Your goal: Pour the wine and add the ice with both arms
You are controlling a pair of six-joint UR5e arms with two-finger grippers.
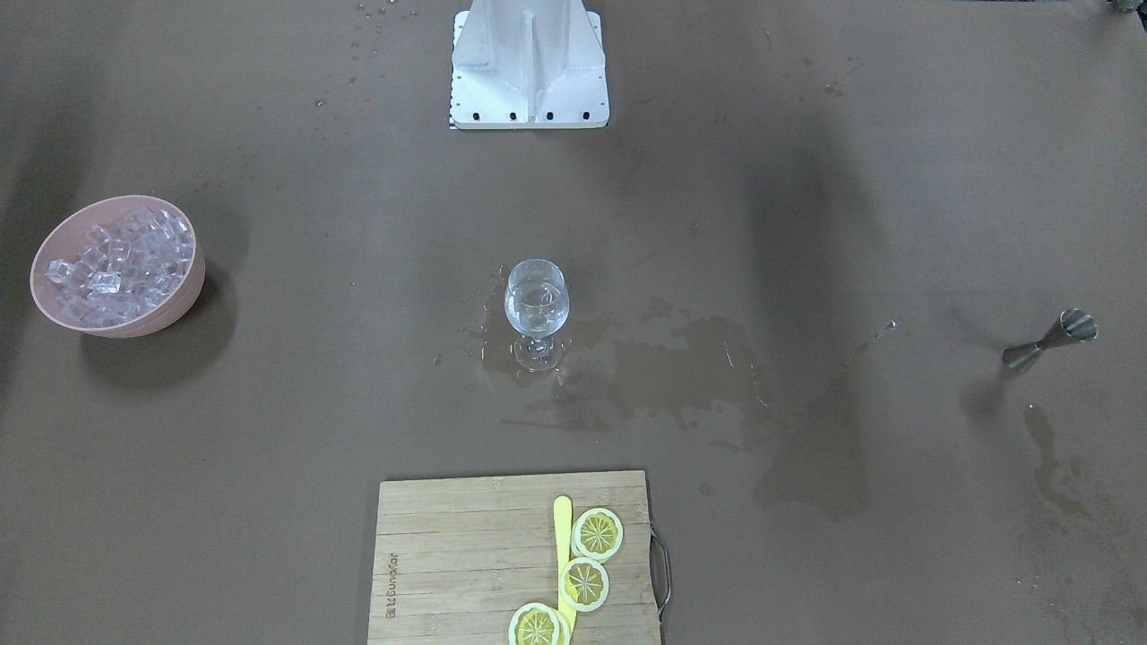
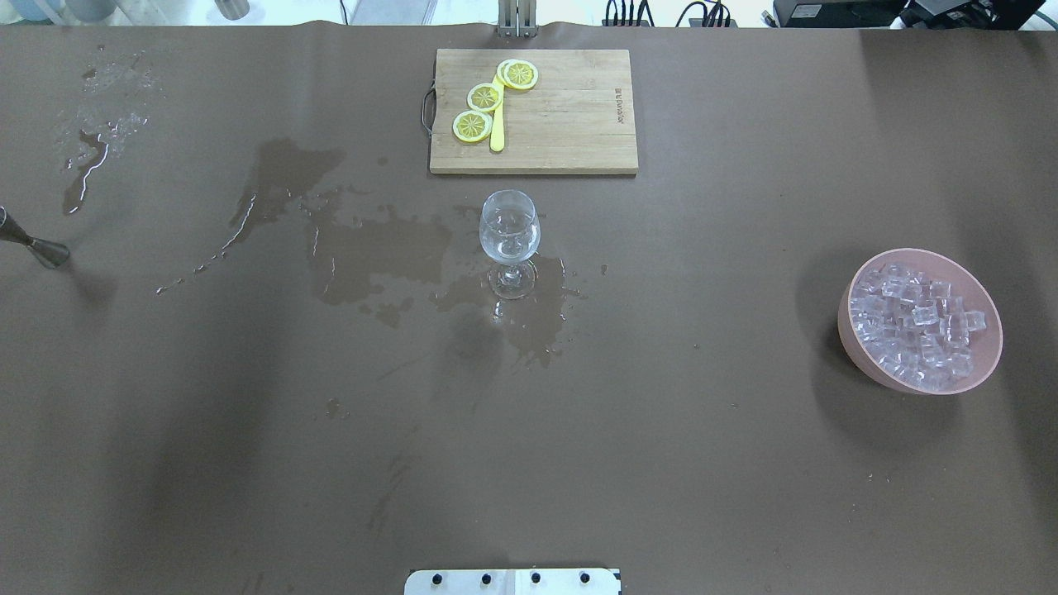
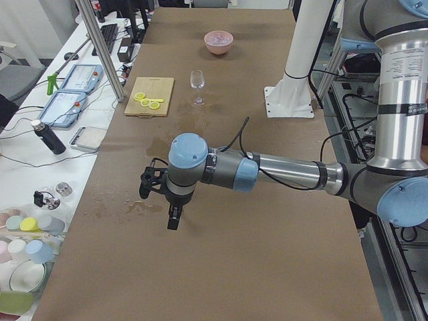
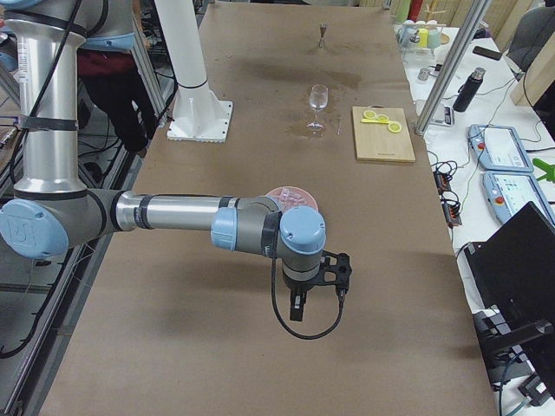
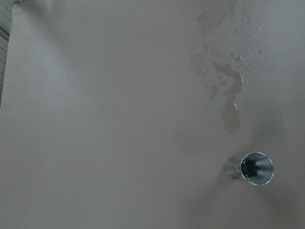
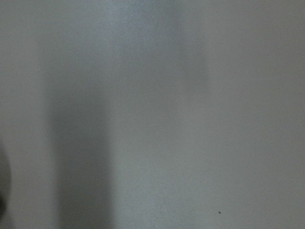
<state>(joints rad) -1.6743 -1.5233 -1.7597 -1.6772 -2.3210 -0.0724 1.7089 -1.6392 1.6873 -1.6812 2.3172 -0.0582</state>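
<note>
**Both arms hang over the table ends, with the wine glass standing mid-table between them.**

The left gripper and right gripper show only from the side cameras, so it cannot be told whether either is parted or clenched. Read from the overhead view with the robot at 6 o'clock, the jigger stands upright at 9 o'clock from the wine glass. In the left wrist view it sits at 4 o'clock. The left arm should probably centre over it first, then grip its narrow waist and carry it level across the wet patches. It should tip slowly at the rim, as the thin stem looks easy to topple. The glass holds a little clear wine. The ice, small glassy cubes, is heaped in the pink bowl at 3 o'clock.
</note>
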